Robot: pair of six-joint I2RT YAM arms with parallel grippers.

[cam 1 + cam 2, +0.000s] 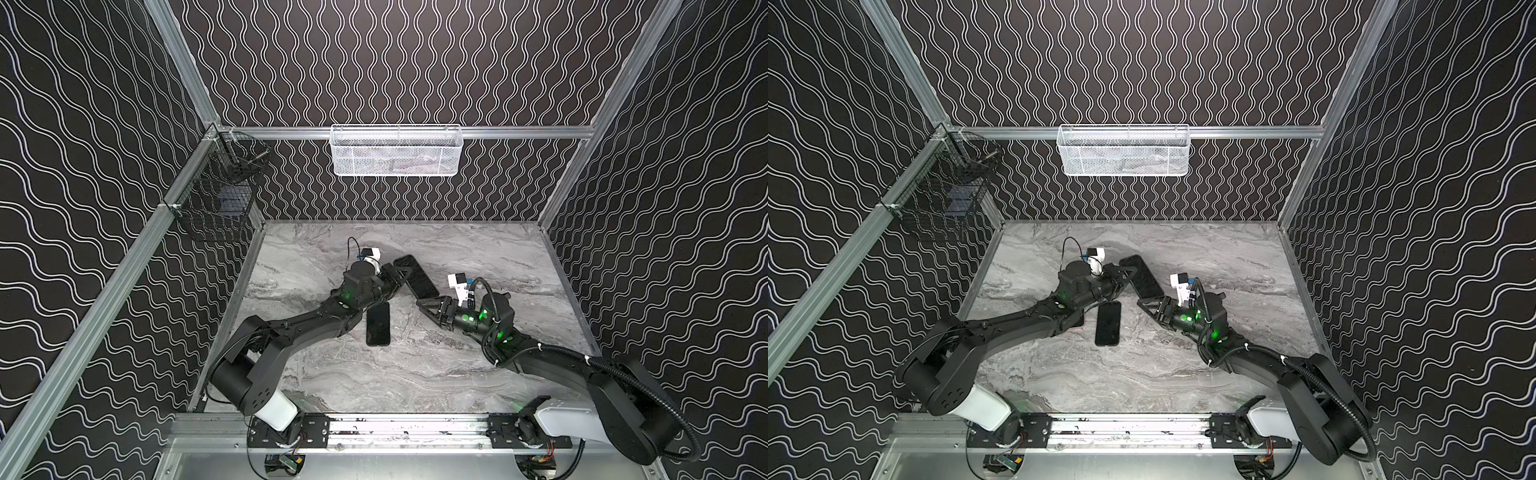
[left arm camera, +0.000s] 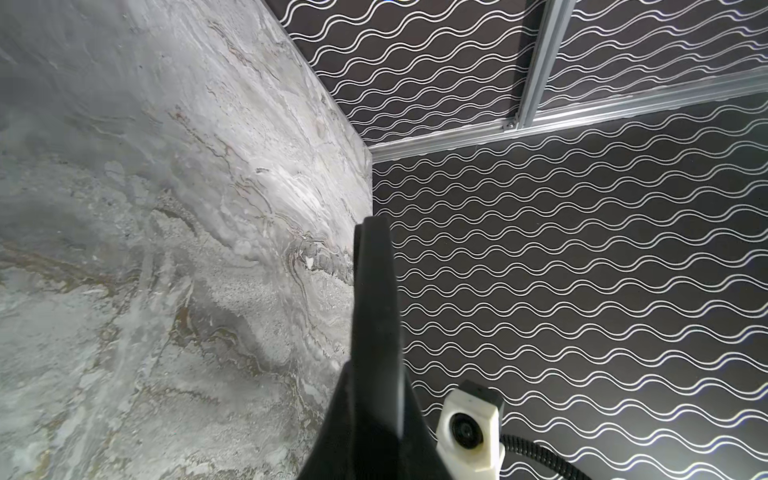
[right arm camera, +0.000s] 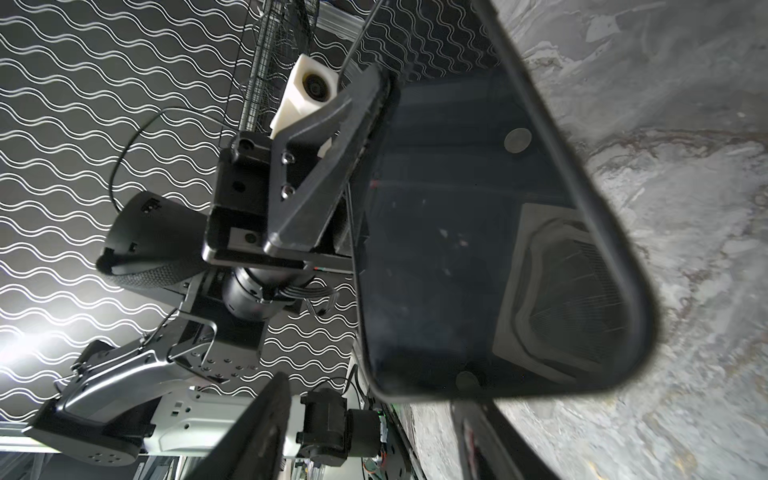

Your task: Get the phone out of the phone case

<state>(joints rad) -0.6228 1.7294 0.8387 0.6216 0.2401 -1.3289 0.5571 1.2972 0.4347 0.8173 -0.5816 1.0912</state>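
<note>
A black phone (image 1: 378,324) (image 1: 1108,324) lies flat and bare on the marble table (image 1: 415,374), beside the left forearm. Another phone, still in its black case (image 1: 415,275) (image 1: 1142,276) (image 3: 436,249), hangs tilted above the table, its glossy screen facing the right wrist camera. My left gripper (image 1: 406,274) (image 1: 1133,272) (image 2: 374,257) is shut on the case's long edge. My right gripper (image 1: 428,307) (image 1: 1148,305) (image 3: 368,390) sits just below the case's near end. Its fingers stand apart and do not clamp the case.
A white mesh basket (image 1: 395,149) hangs on the back wall and a black wire basket (image 1: 216,199) on the left wall. Patterned walls close in three sides of the table. An aluminium rail (image 1: 415,428) runs along the front.
</note>
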